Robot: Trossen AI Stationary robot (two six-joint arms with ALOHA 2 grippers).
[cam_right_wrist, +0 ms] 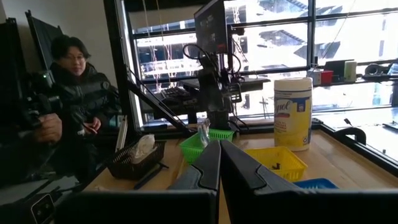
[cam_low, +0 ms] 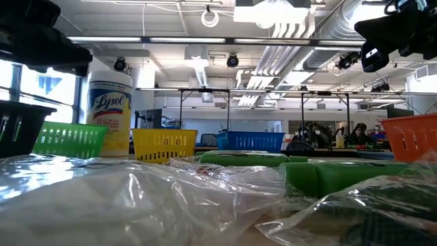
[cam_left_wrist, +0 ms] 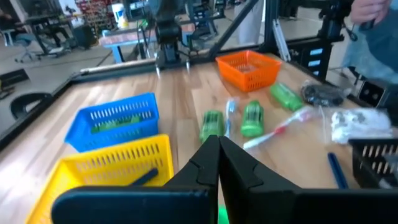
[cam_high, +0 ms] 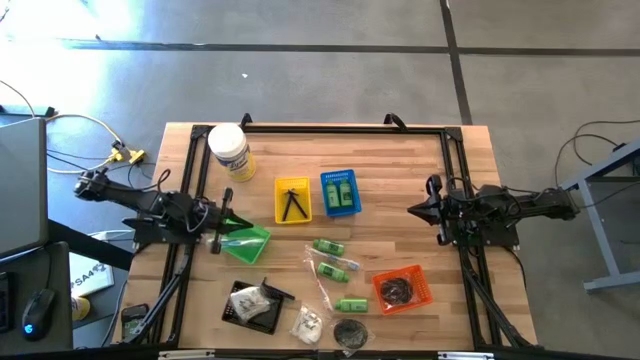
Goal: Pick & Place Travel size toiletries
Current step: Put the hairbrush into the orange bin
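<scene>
My left gripper (cam_high: pixel 224 216) is over the table's left side, above the green basket (cam_high: pixel 250 244), and is shut on nothing. My right gripper (cam_high: pixel 432 210) waits shut near the right edge, touching nothing. Three green bottles (cam_high: pixel 328 247) (cam_high: pixel 338 267) (cam_high: pixel 350 304) lie on their sides mid-table beside a long clear packet (cam_high: pixel 320 282). More green bottles lie in the blue basket (cam_high: pixel 341 192), and black pieces lie in the yellow basket (cam_high: pixel 292 199). A clear packet with white contents (cam_high: pixel 308 322) lies by the near edge. My left gripper has nothing between its two fingers. A thin clear packet rests in the green basket (cam_right_wrist: pixel 208 140).
A white jar with a yellow label (cam_high: pixel 229 150) stands at the far left. An orange basket (cam_high: pixel 403 287) with a dark item sits right of the bottles. A black tray (cam_high: pixel 252 305) holds a white packet near the near edge. A person (cam_right_wrist: pixel 74 74) is beyond the table's near side.
</scene>
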